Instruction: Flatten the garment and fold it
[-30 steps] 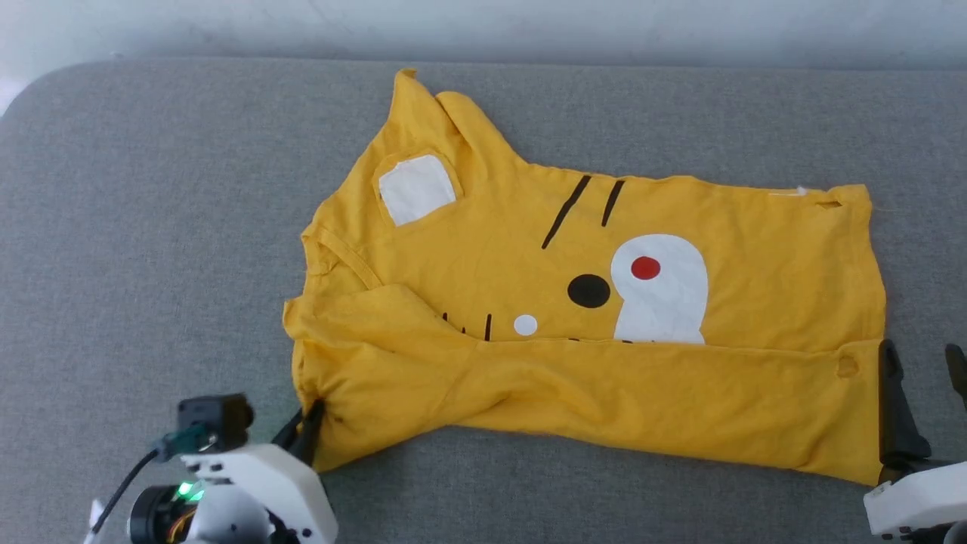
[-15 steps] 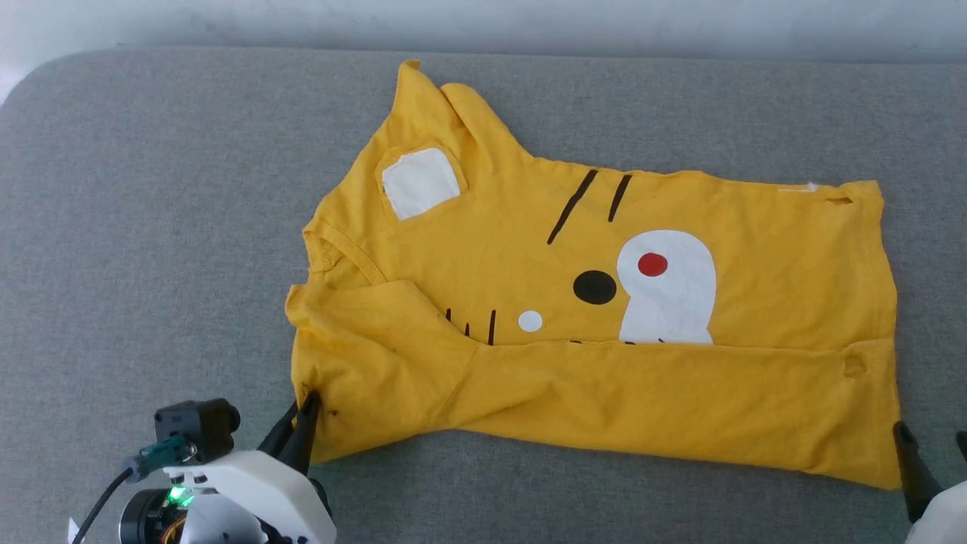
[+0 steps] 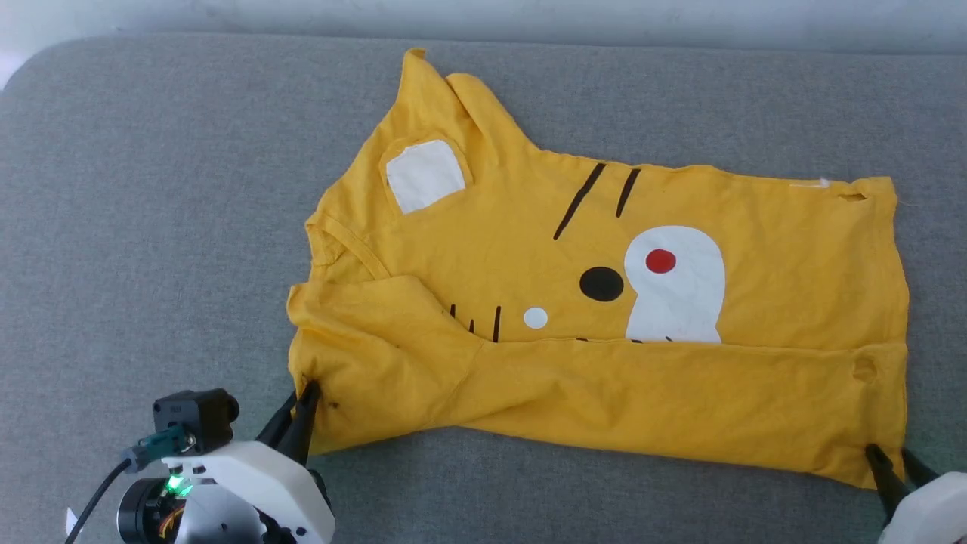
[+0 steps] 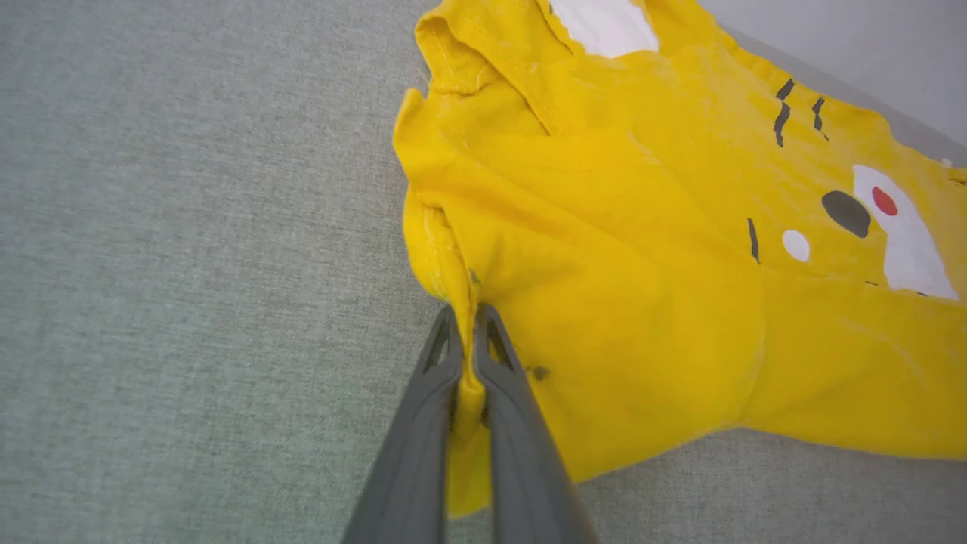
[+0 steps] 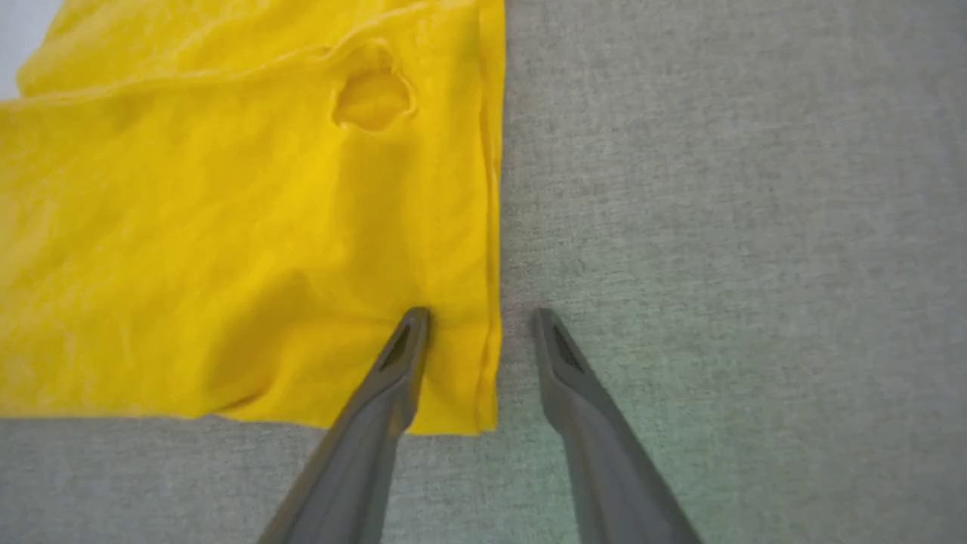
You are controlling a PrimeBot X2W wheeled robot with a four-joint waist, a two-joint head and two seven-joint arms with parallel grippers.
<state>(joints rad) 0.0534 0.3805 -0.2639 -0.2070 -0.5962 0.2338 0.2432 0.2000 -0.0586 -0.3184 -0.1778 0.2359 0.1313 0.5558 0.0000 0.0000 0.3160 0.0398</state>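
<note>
The garment (image 3: 604, 302) is a bright yellow T-shirt lying spread on the grey surface, its near long edge folded up over the printed front. The print shows a white patch with a red spot (image 3: 661, 261), a black oval and dark strokes. My left gripper (image 3: 301, 408) is shut on the garment's near left corner; in the left wrist view a yellow fold (image 4: 470, 378) is pinched between its fingers. My right gripper (image 5: 480, 321) stands open at the near right corner, one finger over the cloth (image 5: 264, 227), the other over bare surface. A small hole (image 5: 372, 94) shows near that edge.
The grey padded surface (image 3: 151, 227) stretches wide to the left and behind the garment. A pale wall or floor band (image 3: 483, 15) runs along the far edge. The surface's rounded corner (image 3: 23, 75) is at the far left.
My right gripper has drawn back toward me from beside the right hem to the near right corner, its jaws narrowing slightly. The head camera has tilted a little. My left gripper keeps its hold.
</note>
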